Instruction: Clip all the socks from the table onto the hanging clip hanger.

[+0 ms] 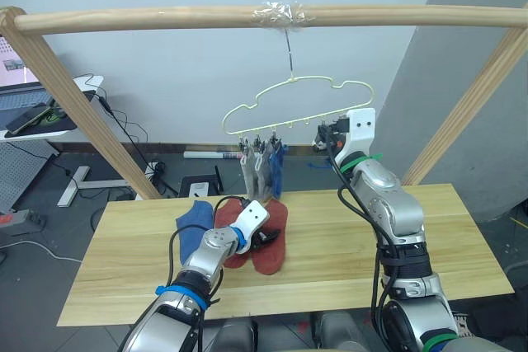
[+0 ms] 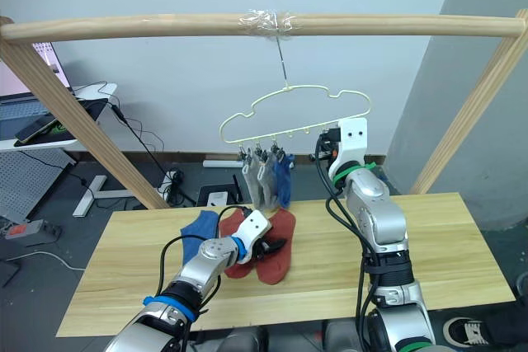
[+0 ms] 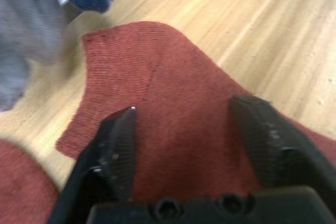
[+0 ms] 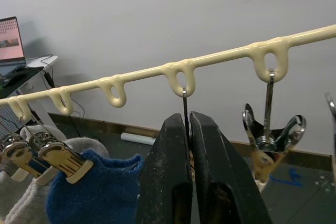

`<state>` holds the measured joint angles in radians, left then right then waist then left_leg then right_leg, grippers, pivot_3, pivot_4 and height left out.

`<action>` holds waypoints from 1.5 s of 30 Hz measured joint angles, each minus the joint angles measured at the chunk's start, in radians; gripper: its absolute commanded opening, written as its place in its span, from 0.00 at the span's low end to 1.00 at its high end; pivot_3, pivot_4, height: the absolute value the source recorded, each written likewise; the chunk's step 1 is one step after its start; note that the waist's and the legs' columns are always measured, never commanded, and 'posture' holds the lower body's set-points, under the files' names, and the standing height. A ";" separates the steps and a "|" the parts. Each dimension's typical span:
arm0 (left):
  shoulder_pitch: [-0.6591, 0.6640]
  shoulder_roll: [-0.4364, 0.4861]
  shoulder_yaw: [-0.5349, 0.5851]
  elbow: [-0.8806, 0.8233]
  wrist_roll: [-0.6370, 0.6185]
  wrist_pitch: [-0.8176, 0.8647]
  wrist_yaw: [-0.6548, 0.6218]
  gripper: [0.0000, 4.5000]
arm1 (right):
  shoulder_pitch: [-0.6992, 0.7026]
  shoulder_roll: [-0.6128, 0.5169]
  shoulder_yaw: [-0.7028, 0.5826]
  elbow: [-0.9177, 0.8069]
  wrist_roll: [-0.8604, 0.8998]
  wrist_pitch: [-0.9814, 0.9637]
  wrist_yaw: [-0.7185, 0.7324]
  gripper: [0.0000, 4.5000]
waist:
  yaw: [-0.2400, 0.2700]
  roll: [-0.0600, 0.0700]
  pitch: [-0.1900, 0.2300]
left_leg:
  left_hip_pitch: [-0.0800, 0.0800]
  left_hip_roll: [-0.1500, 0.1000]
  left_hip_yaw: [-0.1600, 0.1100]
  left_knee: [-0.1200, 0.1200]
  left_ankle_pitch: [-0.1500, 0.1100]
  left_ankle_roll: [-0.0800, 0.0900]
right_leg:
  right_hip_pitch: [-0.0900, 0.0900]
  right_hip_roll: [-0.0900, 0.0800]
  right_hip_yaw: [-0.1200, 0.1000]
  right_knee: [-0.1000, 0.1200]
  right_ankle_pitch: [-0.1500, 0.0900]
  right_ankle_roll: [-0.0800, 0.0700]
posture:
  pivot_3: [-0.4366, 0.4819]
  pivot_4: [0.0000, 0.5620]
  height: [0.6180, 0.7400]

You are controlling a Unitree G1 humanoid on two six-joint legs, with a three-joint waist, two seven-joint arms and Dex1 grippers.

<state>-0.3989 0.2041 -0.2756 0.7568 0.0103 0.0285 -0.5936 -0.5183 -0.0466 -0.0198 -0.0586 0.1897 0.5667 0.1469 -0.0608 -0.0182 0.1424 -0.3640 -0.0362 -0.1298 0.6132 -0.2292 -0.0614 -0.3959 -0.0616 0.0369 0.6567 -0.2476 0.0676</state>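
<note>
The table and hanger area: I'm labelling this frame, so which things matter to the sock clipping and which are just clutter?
Job:
rust-red socks
blue sock on the table
hung socks
clip hanger
table
left gripper
right gripper

Clutter:
laptop
floor cables

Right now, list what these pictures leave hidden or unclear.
- Clip under the right gripper: its shut fingers cover it in the right wrist view; only its wire shows.
- Socks already on the clip hanger: grey ones overlap in the head views, so the count is uncertain.
- Rust-red sock under the open left gripper: its ends run off the left wrist view.
- Blue sock on the table: the left arm partly covers it.
</note>
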 measured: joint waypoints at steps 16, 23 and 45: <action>0.119 -0.004 0.024 -0.097 0.010 -0.074 -0.044 0.01 | -0.005 -0.015 0.001 0.010 -0.001 -0.006 0.008 0.00 | 0.001 0.000 0.000 | 0.000 0.000 -0.003 -0.001 0.000 0.000 | 0.002 0.000 -0.003 -0.004 0.000 0.000 | 0.38 0.25 1.00; 0.218 -0.009 0.104 -0.484 -0.200 0.020 -0.173 0.01 | -0.009 -0.041 0.000 -0.019 0.032 0.050 0.036 0.00 | 0.004 0.002 0.001 | -0.002 0.001 -0.003 -0.003 -0.001 0.000 | 0.003 0.000 -0.003 -0.010 0.000 0.001 | 0.38 0.22 1.00; 0.201 -0.088 0.155 -0.745 -0.366 0.157 -0.141 0.01 | -0.126 0.091 -0.401 -0.269 0.439 0.763 -0.153 0.00 | 0.000 0.002 0.001 | -0.003 0.002 -0.002 -0.003 -0.001 0.001 | 0.002 0.001 -0.003 -0.012 0.000 0.000 | 0.35 0.19 1.00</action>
<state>-0.1982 0.1164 -0.1205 0.0122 -0.3552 0.1856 -0.7346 -0.6442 0.0448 -0.4206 -0.3272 0.6292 1.3295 -0.0063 -0.0604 -0.0160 0.1438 -0.3670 -0.0344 -0.1320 0.6100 -0.2305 -0.0607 -0.3937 -0.0607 0.0335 0.6448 -0.2472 0.0680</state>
